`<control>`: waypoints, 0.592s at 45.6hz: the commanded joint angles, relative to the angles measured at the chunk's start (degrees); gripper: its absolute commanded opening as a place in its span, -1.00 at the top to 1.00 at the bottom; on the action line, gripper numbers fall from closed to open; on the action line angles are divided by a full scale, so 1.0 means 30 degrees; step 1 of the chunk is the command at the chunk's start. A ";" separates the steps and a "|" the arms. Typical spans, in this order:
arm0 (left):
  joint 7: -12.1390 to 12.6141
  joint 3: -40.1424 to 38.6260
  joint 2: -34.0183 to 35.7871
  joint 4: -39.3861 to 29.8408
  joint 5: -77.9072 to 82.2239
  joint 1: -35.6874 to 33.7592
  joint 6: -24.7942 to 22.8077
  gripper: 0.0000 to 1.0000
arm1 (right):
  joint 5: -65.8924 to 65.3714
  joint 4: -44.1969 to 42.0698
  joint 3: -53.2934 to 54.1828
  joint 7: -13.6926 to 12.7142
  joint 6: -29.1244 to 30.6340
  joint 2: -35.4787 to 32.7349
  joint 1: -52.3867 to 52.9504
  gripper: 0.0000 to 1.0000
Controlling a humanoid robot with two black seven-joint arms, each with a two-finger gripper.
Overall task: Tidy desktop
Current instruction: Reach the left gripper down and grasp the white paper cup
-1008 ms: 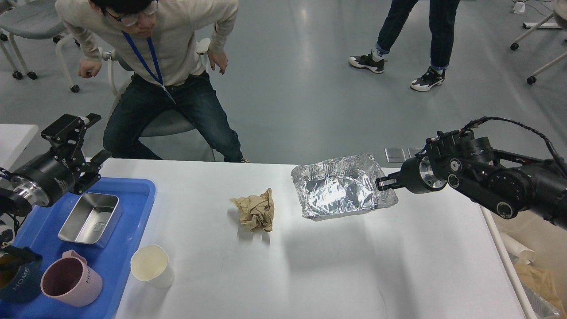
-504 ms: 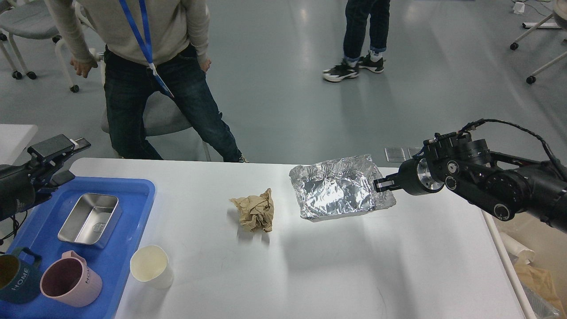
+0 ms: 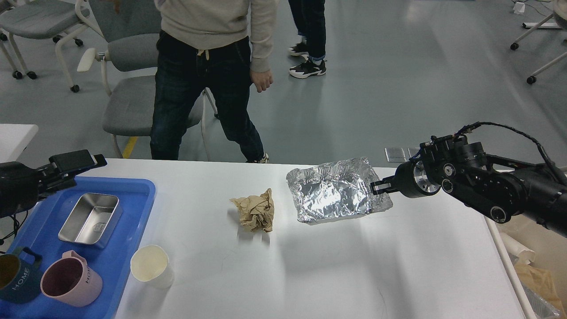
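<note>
- Desktop (image 3: 354,266), white with rounded corners, fills most of the head view. Clutter sits on its far and left parts; the near right part shows bare.
- Blue tray (image 3: 133,195) lies at the desktop's left end. It carries a steel tin (image 3: 91,219), a pink mug (image 3: 71,281) and a dark mug (image 3: 15,281) cut by the frame edge.
- Right arm reaches in over the desktop's right end. My right gripper (image 3: 376,187) is at the foil tray's right rim; its fingers look pinched on the foil edge, with the whole tray held well clear of the surface.
- Foil tray (image 3: 334,192), crumpled, hangs over the far middle-right of the desktop, left of the claw.
- Left gripper (image 3: 79,161) hovers over the far left corner above the blue tray, holding nothing; seen end-on and dark, so whether it is open I cannot tell.
- Brown paper wad (image 3: 256,213) lies mid-desktop, well apart from both claws; white paper cup (image 3: 150,266) stands just beside the blue tray's near right edge.
- Step in hand, as I judge it: clearing the foil tray. Next move calls for a firm hold and a carry off the right edge; thin foil may bend or tear.
</note>
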 commanded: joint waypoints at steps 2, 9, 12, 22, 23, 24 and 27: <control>0.0008 0.0439 -0.0843 -0.0506 0.0673 0.0669 0.0197 -0.91 | 0.0002 0.0015 0.0002 0.0000 -0.0076 0.0000 -0.0001 1.00; 0.0359 0.0469 -0.0814 -0.0799 0.1437 0.1898 0.0168 -0.91 | 0.0002 0.0015 0.0002 0.0000 -0.0076 0.0087 -0.0030 1.00; 0.0389 0.0469 -0.0814 -0.0770 0.1466 0.2631 0.0197 -0.91 | 0.0002 -0.0014 0.0002 0.0000 -0.0105 0.0204 -0.0030 1.00; 0.0535 0.0615 -0.1428 -0.0741 0.2050 0.4389 0.0461 -0.91 | -0.0028 -0.0044 -0.0028 0.0000 -0.0106 0.0380 -0.0001 1.00; 0.0564 0.0674 -0.1574 -0.0741 0.2400 0.4565 0.0490 -0.91 | -0.0028 -0.0044 -0.0028 0.0000 -0.0106 0.0409 -0.0001 1.00; 0.0652 0.0732 -0.1662 -0.0741 0.2839 0.4682 0.0548 -0.91 | -0.0028 -0.0044 -0.0028 0.0000 -0.0106 0.0410 -0.0001 1.00; 0.1032 0.1025 -0.2014 -0.0740 0.4012 0.4947 0.0870 -0.90 | -0.0028 -0.0044 -0.0028 0.0000 -0.0135 0.0410 -0.0030 1.00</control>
